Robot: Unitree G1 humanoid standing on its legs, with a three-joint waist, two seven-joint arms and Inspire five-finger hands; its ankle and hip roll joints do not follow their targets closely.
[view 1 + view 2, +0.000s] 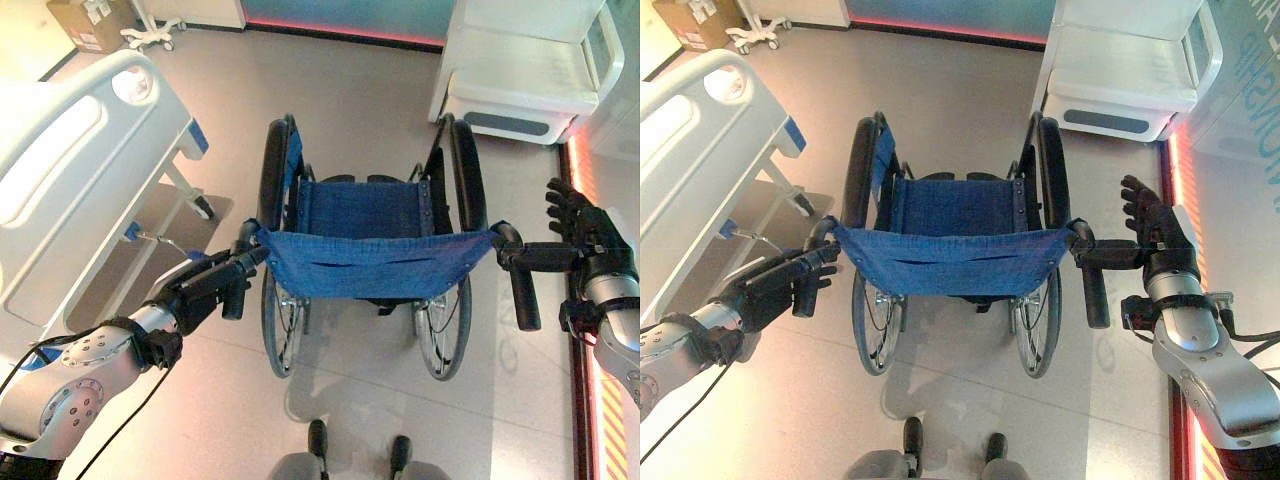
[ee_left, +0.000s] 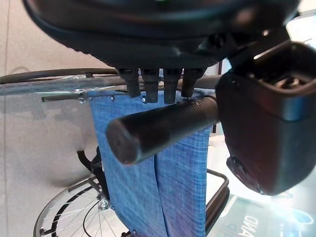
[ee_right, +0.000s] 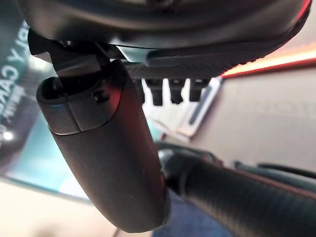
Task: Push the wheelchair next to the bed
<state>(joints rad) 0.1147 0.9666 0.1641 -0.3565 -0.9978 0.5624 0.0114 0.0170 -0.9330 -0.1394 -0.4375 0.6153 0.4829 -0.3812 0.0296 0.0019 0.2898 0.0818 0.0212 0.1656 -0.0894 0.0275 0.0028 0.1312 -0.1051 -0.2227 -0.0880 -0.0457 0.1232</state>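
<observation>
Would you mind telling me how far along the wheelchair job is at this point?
Early stage. Done: both hands are at the push handles. In hand: the left hand lies along the left handle, fingers straight; the right hand is open beside the right handle. Left: the wheelchair must still be pushed alongside the bed.
</observation>
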